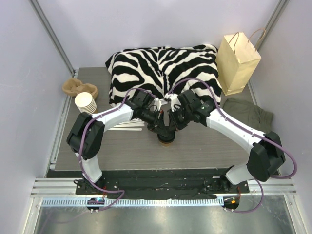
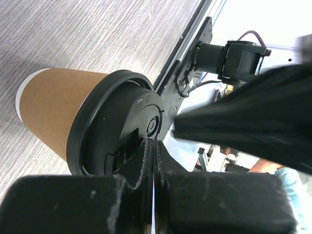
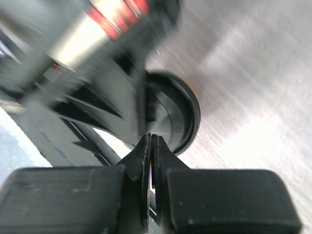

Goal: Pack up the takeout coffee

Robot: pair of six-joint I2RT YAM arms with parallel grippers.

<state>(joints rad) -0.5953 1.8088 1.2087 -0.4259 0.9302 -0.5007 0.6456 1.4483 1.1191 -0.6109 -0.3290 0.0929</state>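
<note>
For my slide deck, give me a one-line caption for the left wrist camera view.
Shut left gripper at the black lid of the takeout coffee on the grey table.

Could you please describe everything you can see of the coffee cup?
The cup is small, brown kraft paper with a white bottom rim, narrowing to its base. A round black plastic lid caps it. It stands on the grey wood-grain table, towards its near edge. The left hand and right hand, both shut, meet at the lid; contact is unclear.
</note>
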